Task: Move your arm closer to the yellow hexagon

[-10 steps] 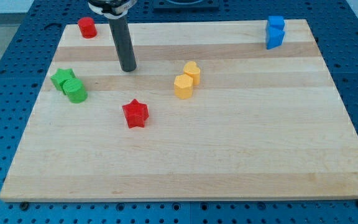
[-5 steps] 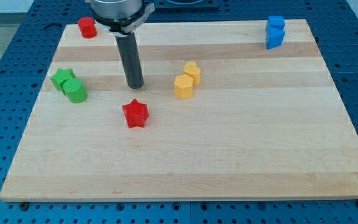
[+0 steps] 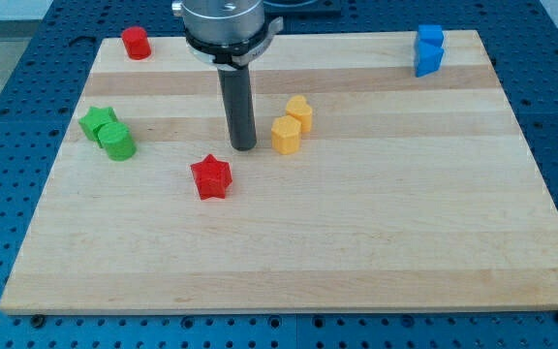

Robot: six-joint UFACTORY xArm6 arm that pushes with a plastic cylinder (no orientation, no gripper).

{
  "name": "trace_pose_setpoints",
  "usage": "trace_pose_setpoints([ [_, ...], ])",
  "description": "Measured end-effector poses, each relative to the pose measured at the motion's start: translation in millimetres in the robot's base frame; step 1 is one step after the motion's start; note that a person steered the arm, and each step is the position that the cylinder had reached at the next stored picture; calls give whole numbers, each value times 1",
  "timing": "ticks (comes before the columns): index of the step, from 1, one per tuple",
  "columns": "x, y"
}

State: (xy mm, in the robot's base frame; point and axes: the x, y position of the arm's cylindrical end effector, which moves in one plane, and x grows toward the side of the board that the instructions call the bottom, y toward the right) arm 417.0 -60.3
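The yellow hexagon (image 3: 285, 134) sits near the board's middle, touching a second yellow block (image 3: 299, 111) just above and to its right. My tip (image 3: 244, 147) rests on the board just left of the yellow hexagon, a small gap apart from it. A red star (image 3: 210, 177) lies below and to the left of my tip.
A green star (image 3: 96, 122) and a green cylinder (image 3: 117, 142) touch at the view's left. A red cylinder (image 3: 136, 43) stands at the top left. Two blue blocks (image 3: 428, 49) stand at the top right. The wooden board (image 3: 356, 242) ends at a blue perforated table.
My tip has slid right and a little down, from the upper left of the red star to just left of the yellow hexagon. No block has moved.
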Motion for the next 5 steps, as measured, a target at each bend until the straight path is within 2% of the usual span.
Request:
trace_pose_setpoints([
  [5,26,39],
])
